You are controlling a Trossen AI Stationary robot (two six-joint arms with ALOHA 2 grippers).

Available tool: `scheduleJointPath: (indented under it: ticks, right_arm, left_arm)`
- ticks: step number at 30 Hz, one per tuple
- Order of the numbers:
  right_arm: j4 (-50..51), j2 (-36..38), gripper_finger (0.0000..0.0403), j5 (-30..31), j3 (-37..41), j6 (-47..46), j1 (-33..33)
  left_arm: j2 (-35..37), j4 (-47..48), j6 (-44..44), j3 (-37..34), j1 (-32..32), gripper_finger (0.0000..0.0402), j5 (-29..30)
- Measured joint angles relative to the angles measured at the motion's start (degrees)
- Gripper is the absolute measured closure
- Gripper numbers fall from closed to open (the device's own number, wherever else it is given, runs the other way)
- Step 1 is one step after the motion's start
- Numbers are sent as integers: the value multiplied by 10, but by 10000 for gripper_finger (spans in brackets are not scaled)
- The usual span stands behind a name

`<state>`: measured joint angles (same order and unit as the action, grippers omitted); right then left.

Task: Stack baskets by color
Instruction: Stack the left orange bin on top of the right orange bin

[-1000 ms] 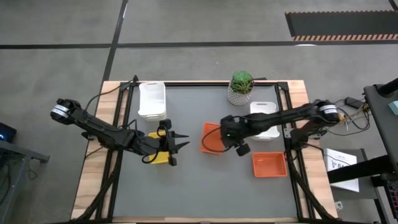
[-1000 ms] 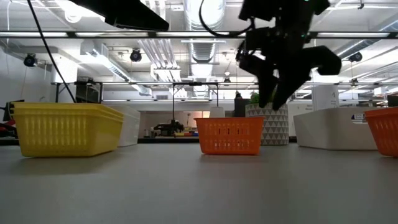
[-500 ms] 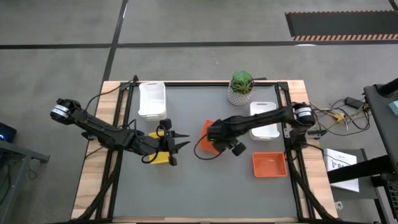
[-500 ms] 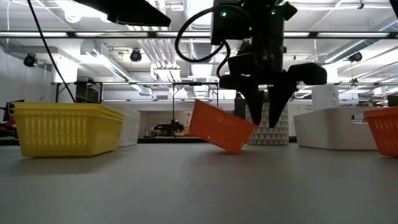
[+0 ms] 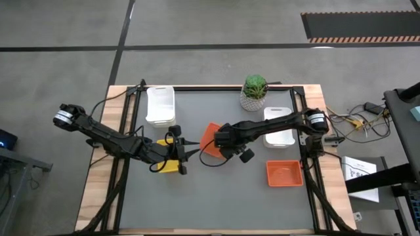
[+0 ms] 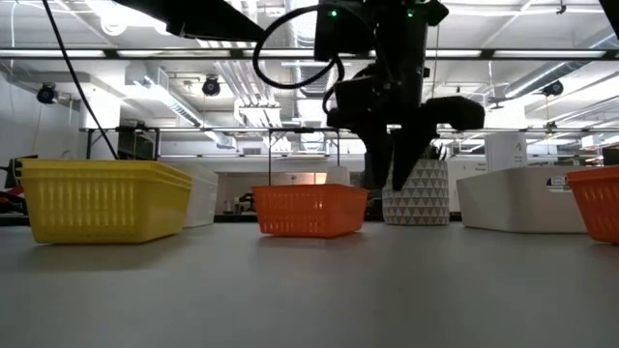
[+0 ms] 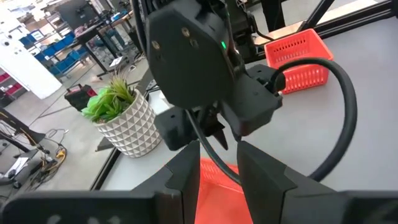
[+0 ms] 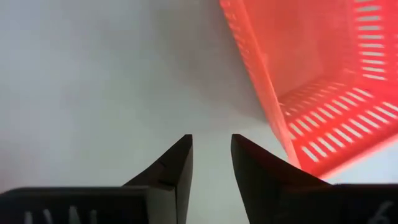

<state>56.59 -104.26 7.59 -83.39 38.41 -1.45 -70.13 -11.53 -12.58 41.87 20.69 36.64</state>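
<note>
Orange basket (image 5: 209, 139) sits flat mid-table with nothing in it; a second orange one (image 5: 284, 173) lies at 4 o'clock from it. Right gripper (image 5: 233, 144) hangs just beside the first basket, jaws narrow, gripping nothing. Left gripper (image 5: 191, 151) hovers off the yellow basket (image 5: 168, 162), jaws narrow, nothing held.

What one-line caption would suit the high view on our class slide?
Right gripper reaches beside an orange basket at mid-table; left gripper waits near a yellow basket.
</note>
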Motion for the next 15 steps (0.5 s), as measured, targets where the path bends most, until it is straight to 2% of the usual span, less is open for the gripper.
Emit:
scheduleJointPath:
  ticks: [8, 15]
  right_arm:
    - [-9, 7, 259, 40, -22, -10, 0]
    - [-75, 1, 226, 18, -11, 1, 4]
  left_arm:
    - [0, -1, 1, 1, 0, 311, 0]
    - [0, 0, 2, 0, 0, 311, 0]
